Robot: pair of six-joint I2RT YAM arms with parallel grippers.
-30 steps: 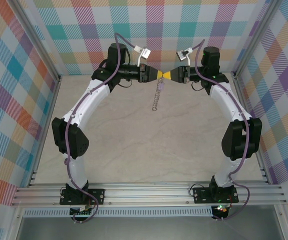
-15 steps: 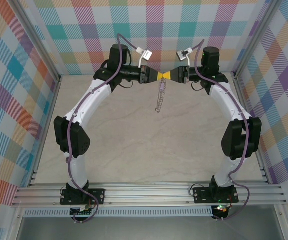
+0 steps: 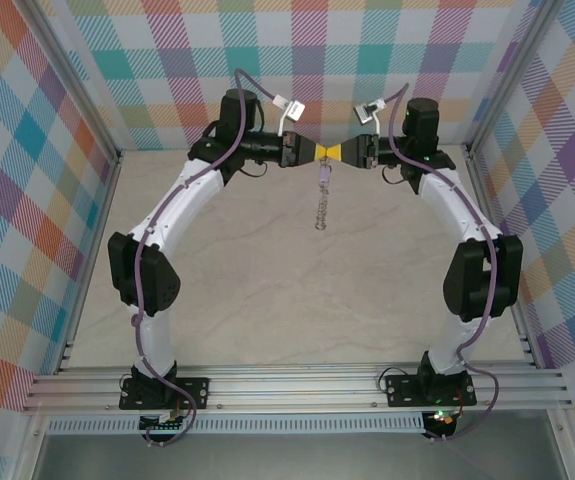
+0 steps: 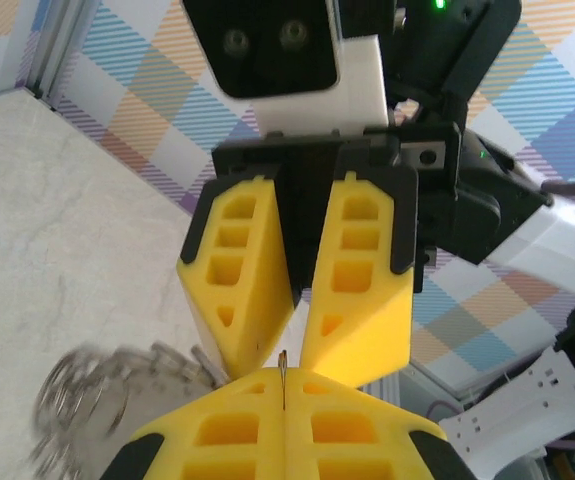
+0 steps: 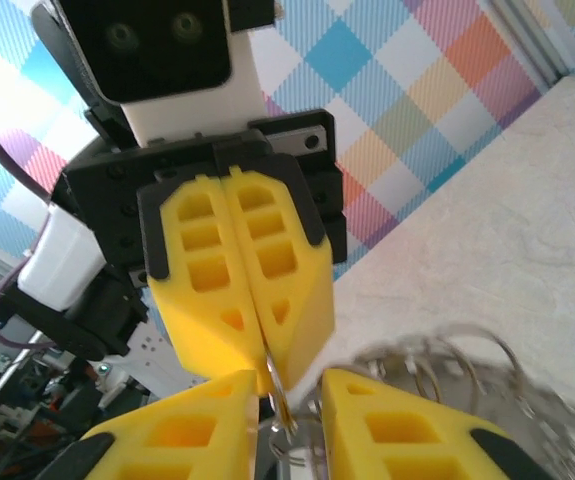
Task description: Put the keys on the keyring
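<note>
Silver keyring (image 3: 319, 200) well clear of walls (image 3: 297, 60)

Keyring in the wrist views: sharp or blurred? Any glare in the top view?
Left wrist: keyring is a grey smear at lower left; the right tool is crisp. Right wrist: its loops streak at lower right; the left tool is sharp. Top external: even light, no glare; keyring small but legible.

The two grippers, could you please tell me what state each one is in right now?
Left gripper: shut on the keyring.
Right gripper: open.
</note>
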